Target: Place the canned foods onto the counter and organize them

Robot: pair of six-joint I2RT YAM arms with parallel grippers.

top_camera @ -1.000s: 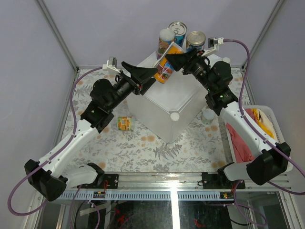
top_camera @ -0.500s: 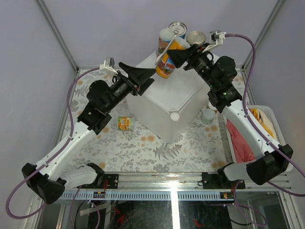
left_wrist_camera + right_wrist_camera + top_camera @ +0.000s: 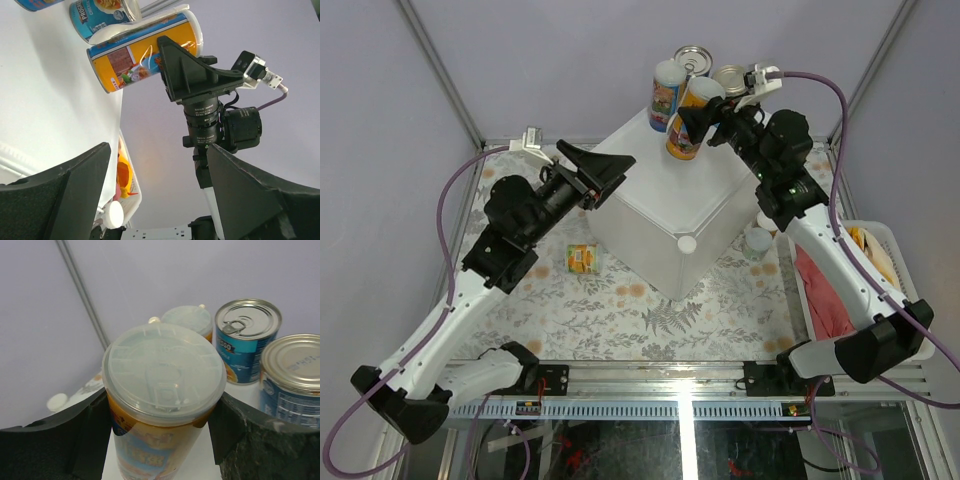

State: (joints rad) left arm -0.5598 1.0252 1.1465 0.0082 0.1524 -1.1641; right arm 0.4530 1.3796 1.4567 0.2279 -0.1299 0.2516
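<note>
The yellow-orange can [image 3: 685,128] sits at the counter's [image 3: 670,215] far corner, just beside three other tins [image 3: 692,62], pinched by our right gripper [image 3: 696,117]. We judge this the placing step. Next we settle it upright, then let go. Our left gripper [image 3: 608,165] hangs spread and empty off the counter's left edge. Another tin [image 3: 582,258] lies on the table [image 3: 650,310].

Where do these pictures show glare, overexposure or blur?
Top external view: a bright glare streak crosses the front rail. Left wrist view: the counter is washed out to flat white; the fingers of the left pincer are dark and soft. Right wrist view: the yellow-orange can in the right pincer is sharp, the fingers beside it blurred.
</note>
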